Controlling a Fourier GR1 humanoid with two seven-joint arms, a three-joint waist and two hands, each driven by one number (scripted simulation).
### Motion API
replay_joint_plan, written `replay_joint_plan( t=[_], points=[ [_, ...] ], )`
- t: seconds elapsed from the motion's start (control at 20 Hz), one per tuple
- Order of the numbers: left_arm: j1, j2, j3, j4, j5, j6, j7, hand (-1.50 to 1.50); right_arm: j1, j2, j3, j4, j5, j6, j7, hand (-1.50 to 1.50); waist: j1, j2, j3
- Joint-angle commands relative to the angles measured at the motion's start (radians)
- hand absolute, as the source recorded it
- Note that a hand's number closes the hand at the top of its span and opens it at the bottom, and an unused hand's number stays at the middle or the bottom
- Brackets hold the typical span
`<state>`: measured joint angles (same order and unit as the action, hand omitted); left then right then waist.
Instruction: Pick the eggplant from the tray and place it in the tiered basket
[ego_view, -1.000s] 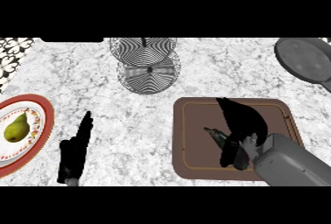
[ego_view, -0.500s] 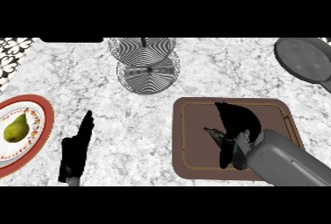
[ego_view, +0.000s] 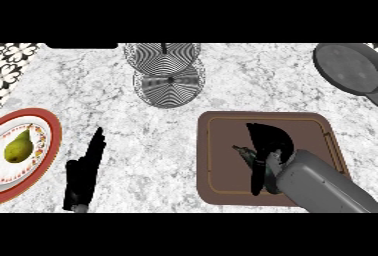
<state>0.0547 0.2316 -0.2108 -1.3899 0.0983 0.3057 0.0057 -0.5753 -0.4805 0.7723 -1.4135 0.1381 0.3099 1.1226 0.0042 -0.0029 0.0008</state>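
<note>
Right hand (ego_view: 267, 162) lies over the eggplant (ego_view: 267, 137) on the tray (ego_view: 221, 175), at the counter's (ego_view: 148, 130) near right part. Its fingers seem to curl around the dark eggplant, but black on black hides much, so I cannot tell if the hold is complete. I judge the step is the grasp. Next the eggplant must be lifted and carried to the basket (ego_view: 166, 75) at the far edge, which holds nothing I can see. Left hand (ego_view: 83, 172) rests with straight fingers near the left edge. Beside it a plate (ego_view: 44, 120) holds a pear (ego_view: 18, 147).
</note>
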Motion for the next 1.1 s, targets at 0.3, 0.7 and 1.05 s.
replay_joint_plan(
  t=[0.3,0.7,1.05],
  points=[
    [0.030,-0.019,0.002,0.005,-0.007,-0.011,0.005,0.00,0.035,0.048,-0.024,0.017,0.011,0.052,0.196,-1.50,-0.004,0.001,-0.002],
    [0.019,-0.011,0.026,0.003,-0.020,-0.024,-0.007,0.00,0.055,0.082,-0.041,0.092,0.055,0.063,0.135,1.50,0.000,0.002,-0.001],
    [-0.039,-0.041,0.055,0.082,-0.035,-0.025,-0.037,0.00,0.112,0.056,-0.051,0.109,0.178,0.080,-0.084,1.50,-0.005,0.004,-0.001]
  ],
)
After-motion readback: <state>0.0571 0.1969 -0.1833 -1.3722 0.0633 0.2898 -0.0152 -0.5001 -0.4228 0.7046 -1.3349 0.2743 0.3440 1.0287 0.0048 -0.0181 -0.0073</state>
